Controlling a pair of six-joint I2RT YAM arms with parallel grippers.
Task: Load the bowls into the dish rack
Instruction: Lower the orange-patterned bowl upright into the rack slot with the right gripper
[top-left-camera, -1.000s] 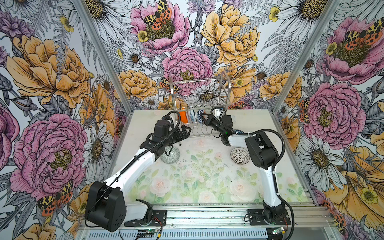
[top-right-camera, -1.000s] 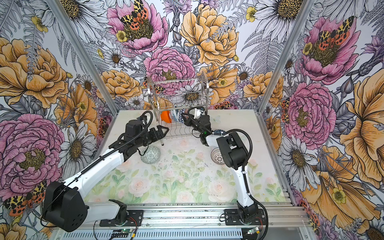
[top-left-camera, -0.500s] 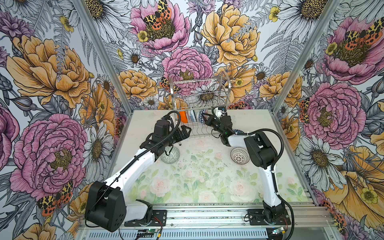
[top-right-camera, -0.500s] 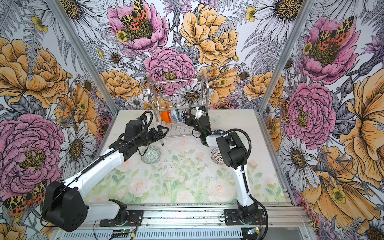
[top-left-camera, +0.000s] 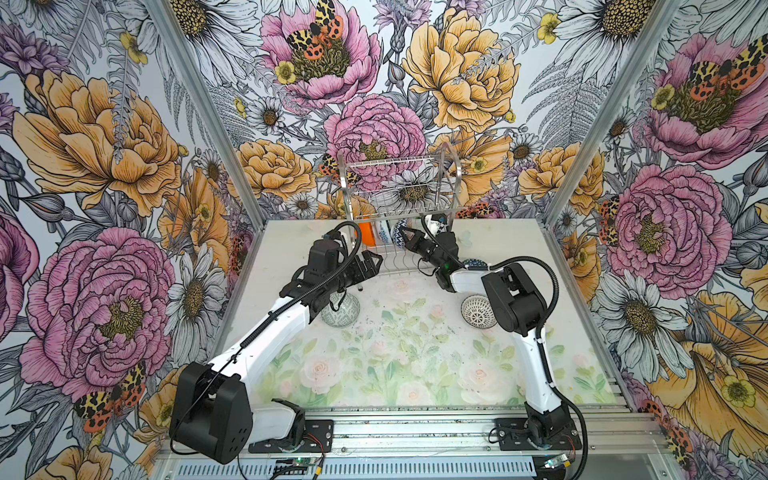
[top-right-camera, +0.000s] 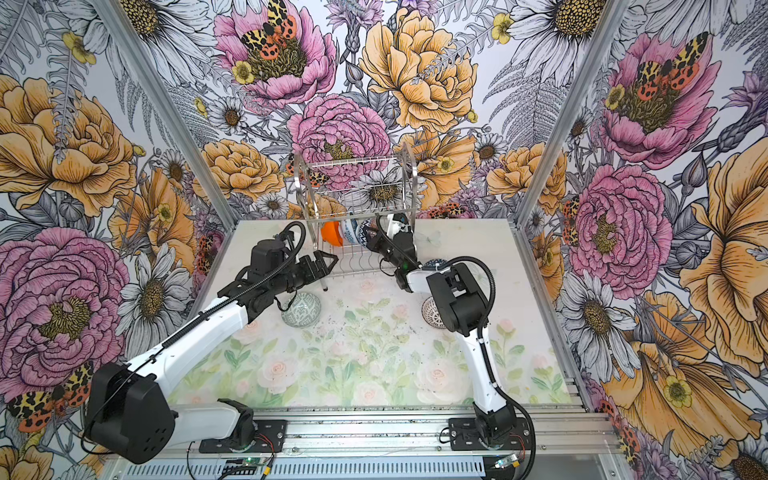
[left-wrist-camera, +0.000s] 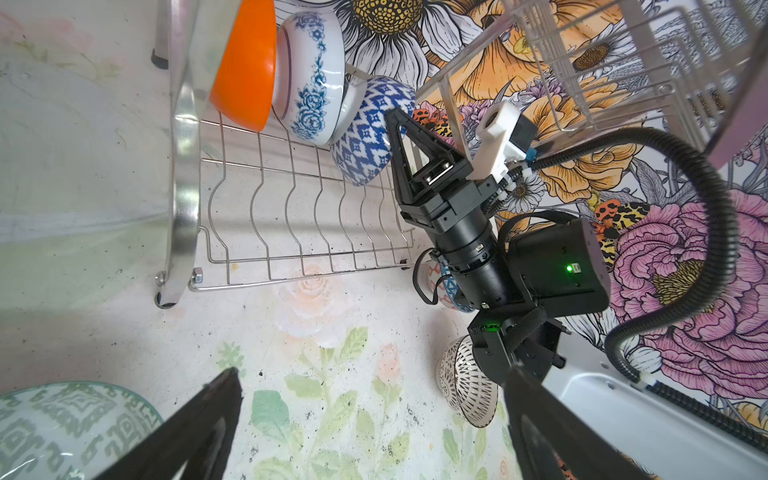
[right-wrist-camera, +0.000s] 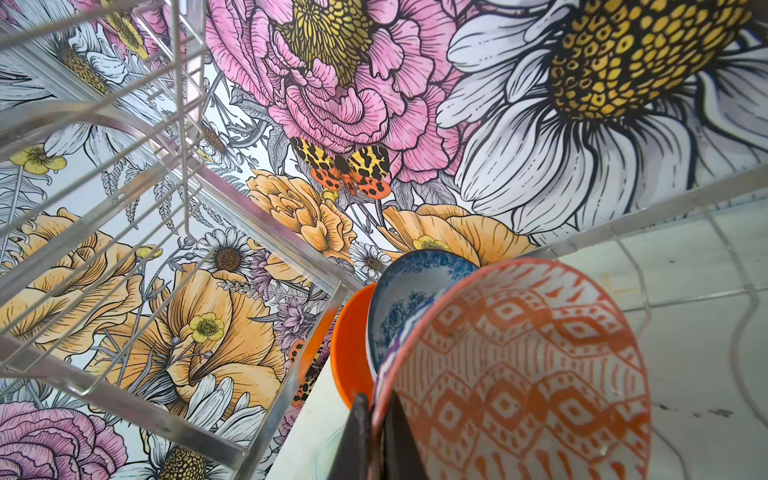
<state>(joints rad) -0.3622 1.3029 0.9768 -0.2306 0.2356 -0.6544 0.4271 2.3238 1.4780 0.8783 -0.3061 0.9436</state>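
You are working in a robot test cell, not a real kitchen. Printed flower wall panels (top-left-camera: 374, 124) sit between bare aluminium posts (top-left-camera: 195, 95) on three sides of a small flower-printed counter (top-left-camera: 395, 374). The left arm (top-left-camera: 266, 340) and right arm (top-left-camera: 535, 365) are bolted to an aluminium rail (top-left-camera: 415, 428) along the counter's near edge, with loose wiring (top-left-camera: 299, 460) showing. A steel dish rack (top-left-camera: 399, 166) stands at the far edge, a household piece.

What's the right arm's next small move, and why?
Probably open the right gripper: it pinches the rim of the blue-diamond, orange-lined ceramic bowl, which seems seated in the silver wire dish rack, leaning against the blue-floral white bowl.
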